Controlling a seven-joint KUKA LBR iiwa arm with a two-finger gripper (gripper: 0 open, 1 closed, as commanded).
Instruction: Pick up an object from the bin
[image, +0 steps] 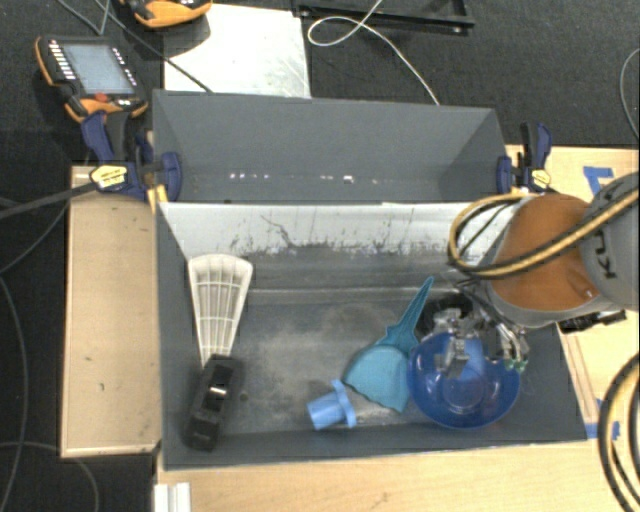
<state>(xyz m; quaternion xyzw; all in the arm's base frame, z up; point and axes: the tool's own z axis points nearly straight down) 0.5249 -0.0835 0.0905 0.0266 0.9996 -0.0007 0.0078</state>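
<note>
While the gripper (462, 348) hung over the back rim of the clear blue bowl (472, 398), which sat at the right end of the bin (300, 345) near its front wall, whether it was released or clenched could not be told, for its tip was lost against the bowl's edge. The bowl looked the likely thing to take, and I judged the step in hand to be settling onto it for a grasp. A thin curved wall like that would best be pinched across the rim, one side within and one without, with the descent stopped short of the bin floor. The light blue scoop (384, 372) lay touching the bowl's left side, its handle pointing toward the back wall, so a grip on the back or right of the rim would keep clear of it. A small blue cap-like piece (330, 409) sat just left of the scoop; the white fan-shaped thing (221, 297) and the black block (212, 402) lay well apart at the left. A smooth bowl might slip or tilt, so a straight lift seemed wise
</note>
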